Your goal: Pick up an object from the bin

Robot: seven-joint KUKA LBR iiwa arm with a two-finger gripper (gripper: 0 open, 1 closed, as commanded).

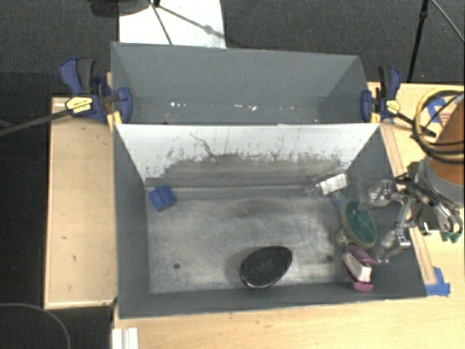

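Pincer [393, 227] by the bin's [135, 202] right wall; open or closed, can't tell. Teal see-through disc [361, 224] just beside it. Likely light, stiff, slick: grip across rim.

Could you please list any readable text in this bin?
None can be read.
The pink and white thing in the near right corner and the small white thing by the back wall are too small to tell; the black oval thing and blue block look plain.
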